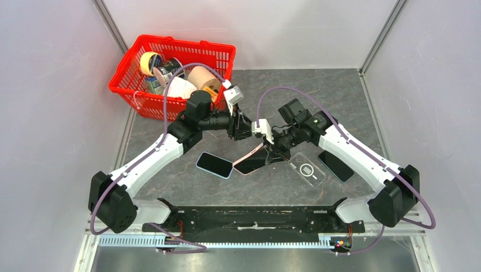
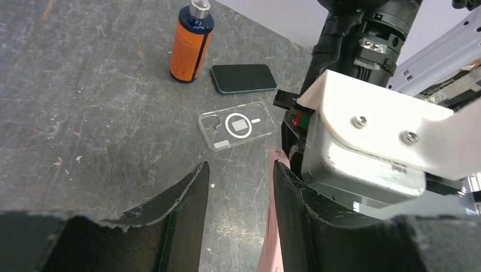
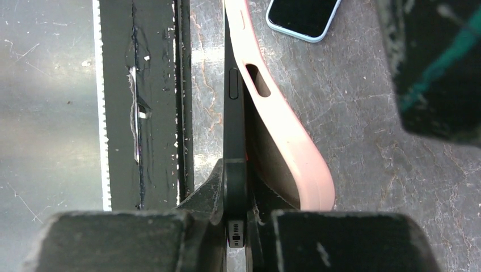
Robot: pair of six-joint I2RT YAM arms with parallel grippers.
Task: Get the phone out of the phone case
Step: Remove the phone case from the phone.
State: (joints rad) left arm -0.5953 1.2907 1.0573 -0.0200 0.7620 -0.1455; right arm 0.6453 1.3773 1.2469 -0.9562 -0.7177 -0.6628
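A black phone (image 3: 234, 113) stands on edge in a pink case (image 3: 286, 144). The case's near end has peeled off the phone and bows out to the right. My right gripper (image 3: 237, 181) is shut on the phone's bare bottom end, with its port showing between the fingers. In the top view the phone and case (image 1: 252, 161) tilt up off the table at the centre, held by the right gripper (image 1: 271, 152). My left gripper (image 2: 238, 221) is open, and the pink case edge (image 2: 271, 232) lies beyond its fingers. In the top view the left gripper (image 1: 245, 129) hovers just behind the phone.
A clear empty case (image 1: 307, 169) and a dark phone (image 1: 336, 165) lie to the right. A phone in a light blue case (image 1: 214, 164) lies to the left. A red basket (image 1: 136, 96) with several items stands at the back left. An orange bottle (image 2: 191, 42) stands on the table.
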